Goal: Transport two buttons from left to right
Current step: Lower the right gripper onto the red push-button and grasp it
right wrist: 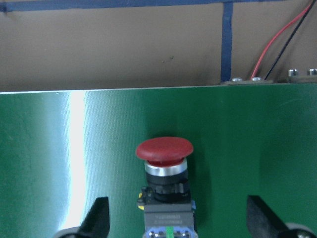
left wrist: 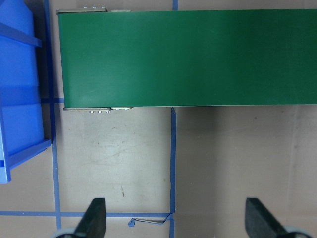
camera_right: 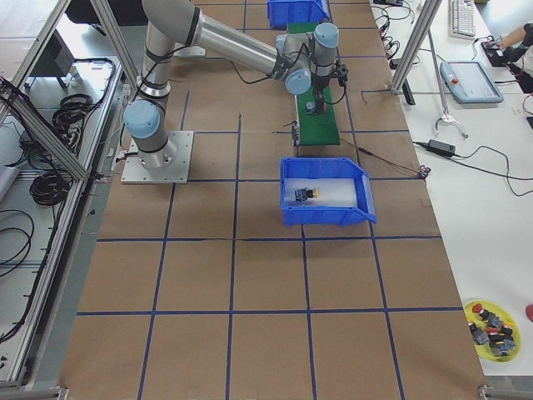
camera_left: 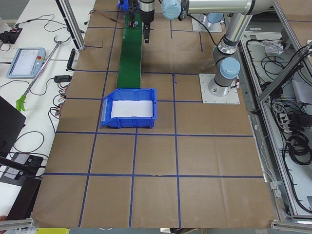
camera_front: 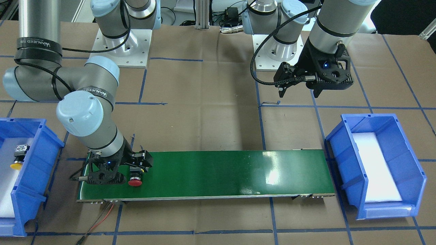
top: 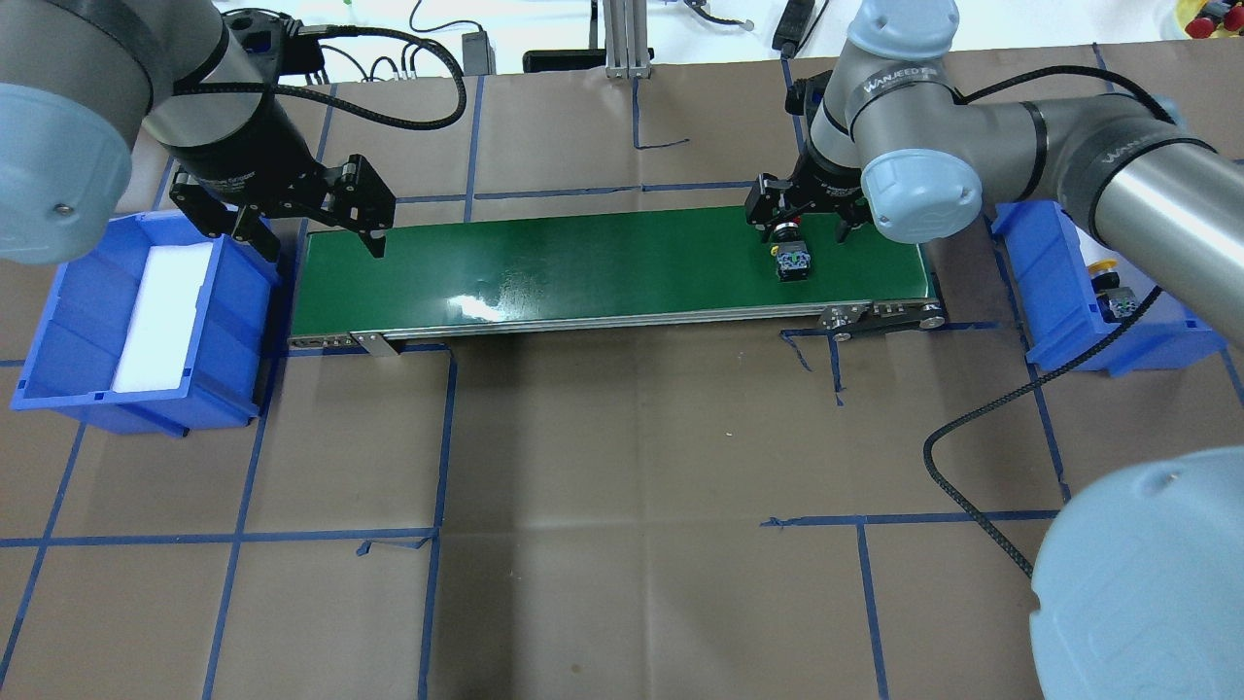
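Right wrist-mounted view: the red-capped push-button switch [right wrist: 164, 148] lies on its side on the green conveyor belt [right wrist: 257, 134]. Its cap points toward the belt's far edge, with bare belt on either side. My right claw [right wrist: 179, 216] straddles it, fingers [right wrist: 99, 218] spread wide and neither touching. The yellow-capped push-button switch [camera_front: 18, 157] sits in the blue plastic bin [camera_front: 32, 163] off the belt's right end. My left claw [left wrist: 176, 218] hangs wide apart over the brown-paper bench [left wrist: 114, 158], holding nothing.

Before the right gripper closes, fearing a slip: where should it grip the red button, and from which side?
Grip the red button by its block body, behind the cap, from straight above. It lies sideways on the belt, flat body sides facing the right gripper's open fingers; the round cap would likely slip.
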`<state>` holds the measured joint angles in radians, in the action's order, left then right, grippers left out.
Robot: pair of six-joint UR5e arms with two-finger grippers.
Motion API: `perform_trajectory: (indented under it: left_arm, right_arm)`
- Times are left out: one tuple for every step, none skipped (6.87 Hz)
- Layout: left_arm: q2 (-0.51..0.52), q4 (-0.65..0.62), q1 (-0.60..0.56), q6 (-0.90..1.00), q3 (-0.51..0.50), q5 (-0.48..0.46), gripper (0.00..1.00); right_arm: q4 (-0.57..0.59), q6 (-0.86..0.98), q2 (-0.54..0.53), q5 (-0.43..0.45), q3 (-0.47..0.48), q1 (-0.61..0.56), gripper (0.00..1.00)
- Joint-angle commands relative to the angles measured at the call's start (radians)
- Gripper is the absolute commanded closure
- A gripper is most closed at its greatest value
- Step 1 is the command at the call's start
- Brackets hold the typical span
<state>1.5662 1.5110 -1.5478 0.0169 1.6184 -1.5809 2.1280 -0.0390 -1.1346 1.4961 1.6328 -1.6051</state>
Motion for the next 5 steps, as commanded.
perform_trajectory:
  left_arm:
    - [0.000, 0.000, 0.000, 0.000, 0.000, 0.001, 0.00]
    - [0.000, 0.000, 0.000, 0.000, -0.002, 0.001, 0.00]
    - [0.000, 0.000, 0.000, 0.000, 0.000, 0.001, 0.00]
    - [0.000, 0.000, 0.000, 0.000, 0.000, 0.001, 0.00]
    - [0.000, 0.000, 0.000, 0.000, 0.000, 0.001, 0.00]
  right_arm:
    - [0.041, 0.001, 0.051, 0.004, -0.028, 0.001, 0.06]
    - [0.036, 0.004, 0.049, 0.013, -0.015, 0.001, 0.08]
    - [0.030, 0.008, 0.045, 0.016, -0.010, 0.001, 0.09]
    - [0.027, 0.010, 0.041, 0.018, 0.002, 0.001, 0.09]
    - [0.017, 0.010, 0.033, 0.021, 0.028, 0.004, 0.21]
